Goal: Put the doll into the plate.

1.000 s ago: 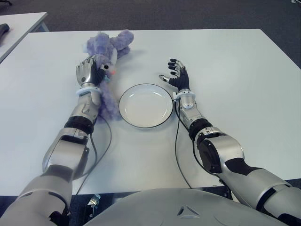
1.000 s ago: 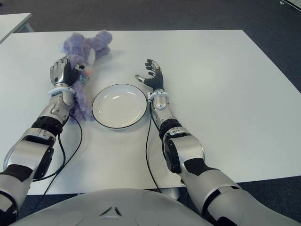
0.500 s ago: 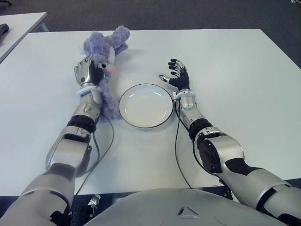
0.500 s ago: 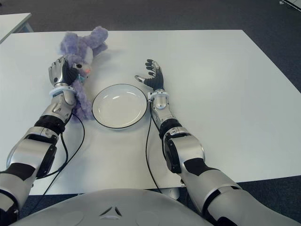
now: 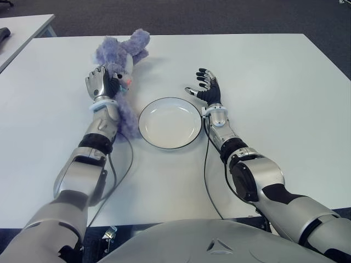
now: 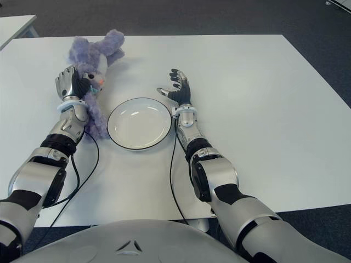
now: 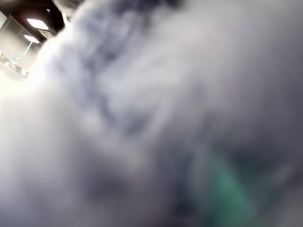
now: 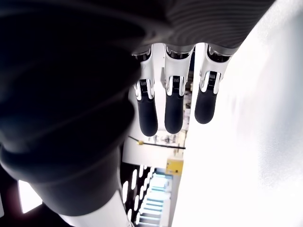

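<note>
Two hands in play: the left hand [image 5: 98,84] has its fingers curled around the fluffy purple plush doll [image 5: 122,60], which sits on the white table [image 5: 274,76] just left of the round white plate with a dark rim [image 5: 170,123], not in it. The right hand [image 5: 206,87] shows just far-right of the plate, fingers spread, holding nothing.

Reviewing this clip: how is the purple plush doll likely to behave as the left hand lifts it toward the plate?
The purple plush doll looks soft and furry, so it will probably flop and sag below the left hand gripping it. Likely light for its bulk. Its trailing body may drag past the plate rim.
</note>
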Controlling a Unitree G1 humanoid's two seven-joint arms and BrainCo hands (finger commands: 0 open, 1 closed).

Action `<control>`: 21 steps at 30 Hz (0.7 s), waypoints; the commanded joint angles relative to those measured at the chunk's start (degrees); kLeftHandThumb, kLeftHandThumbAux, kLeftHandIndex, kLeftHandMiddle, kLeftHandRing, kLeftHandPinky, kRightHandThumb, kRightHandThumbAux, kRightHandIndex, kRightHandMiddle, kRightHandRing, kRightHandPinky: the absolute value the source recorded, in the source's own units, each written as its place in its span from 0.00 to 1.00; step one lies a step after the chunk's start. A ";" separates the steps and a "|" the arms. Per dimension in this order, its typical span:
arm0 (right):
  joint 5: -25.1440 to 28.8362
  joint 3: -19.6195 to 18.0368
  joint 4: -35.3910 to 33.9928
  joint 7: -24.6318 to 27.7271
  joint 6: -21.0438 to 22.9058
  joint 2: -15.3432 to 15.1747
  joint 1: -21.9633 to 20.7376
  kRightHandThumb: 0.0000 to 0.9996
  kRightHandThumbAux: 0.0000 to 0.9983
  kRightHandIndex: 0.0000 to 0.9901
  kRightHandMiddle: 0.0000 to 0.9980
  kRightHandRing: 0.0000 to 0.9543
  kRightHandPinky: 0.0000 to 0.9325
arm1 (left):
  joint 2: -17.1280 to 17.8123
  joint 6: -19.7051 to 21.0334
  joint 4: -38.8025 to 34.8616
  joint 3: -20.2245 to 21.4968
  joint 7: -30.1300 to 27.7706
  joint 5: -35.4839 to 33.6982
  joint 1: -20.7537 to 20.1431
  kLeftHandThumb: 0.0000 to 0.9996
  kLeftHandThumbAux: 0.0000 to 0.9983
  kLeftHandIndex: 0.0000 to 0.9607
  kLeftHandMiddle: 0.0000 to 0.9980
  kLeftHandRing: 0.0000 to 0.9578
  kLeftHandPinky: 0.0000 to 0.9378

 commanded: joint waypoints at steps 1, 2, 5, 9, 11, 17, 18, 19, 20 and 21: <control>0.20 -0.50 7.34 0.32 4.98 1.13 11.94 0.11 0.97 0.17 0.24 0.22 0.24 | -0.34 6.11 -5.85 -0.19 -6.06 -1.23 7.35 0.96 0.61 0.76 0.50 0.85 0.87; 0.24 -0.54 7.36 0.35 5.04 1.16 11.94 0.12 0.97 0.17 0.24 0.22 0.23 | 0.27 7.28 -8.74 -0.09 -7.05 -0.92 7.97 0.96 0.61 0.76 0.50 0.85 0.87; 0.33 -0.64 7.38 0.40 5.21 1.21 11.93 0.14 0.97 0.18 0.24 0.22 0.23 | 1.63 10.21 -15.65 0.05 -9.54 -0.03 9.54 0.96 0.61 0.76 0.50 0.85 0.88; 0.50 -0.77 7.37 0.37 5.27 1.33 11.84 0.17 0.97 0.18 0.25 0.23 0.24 | 3.16 13.53 -24.29 0.15 -12.90 1.18 11.81 0.96 0.61 0.77 0.50 0.86 0.89; 0.53 -0.77 7.37 0.34 5.23 1.36 11.82 0.18 0.97 0.18 0.25 0.23 0.24 | 3.50 14.55 -27.07 0.24 -14.00 1.55 12.71 0.96 0.61 0.77 0.50 0.86 0.89; 0.48 -0.68 7.38 0.49 5.15 1.37 11.80 0.18 0.97 0.18 0.24 0.23 0.23 | 5.11 17.21 -36.83 -0.18 -17.15 3.94 15.91 0.96 0.61 0.77 0.50 0.87 0.89; 0.45 -0.66 7.38 0.47 5.18 1.36 11.78 0.18 0.97 0.18 0.24 0.23 0.23 | 5.45 17.90 -38.90 -0.20 -17.96 4.53 16.54 0.96 0.61 0.77 0.50 0.87 0.89; 0.43 -0.65 7.39 0.45 5.21 1.36 11.77 0.18 0.97 0.18 0.24 0.23 0.24 | 5.67 18.44 -40.42 -0.20 -18.60 4.97 17.00 0.96 0.61 0.77 0.50 0.87 0.89; 0.43 -0.65 7.39 0.45 5.23 1.36 11.75 0.18 0.97 0.18 0.24 0.23 0.24 | 5.96 19.05 -42.24 -0.15 -19.38 5.46 17.52 0.96 0.61 0.77 0.50 0.87 0.89; 0.43 -0.65 7.39 0.45 5.24 1.36 11.74 0.18 0.97 0.18 0.25 0.23 0.24 | 6.13 19.51 -43.50 -0.09 -19.96 5.81 17.89 0.96 0.61 0.77 0.50 0.87 0.89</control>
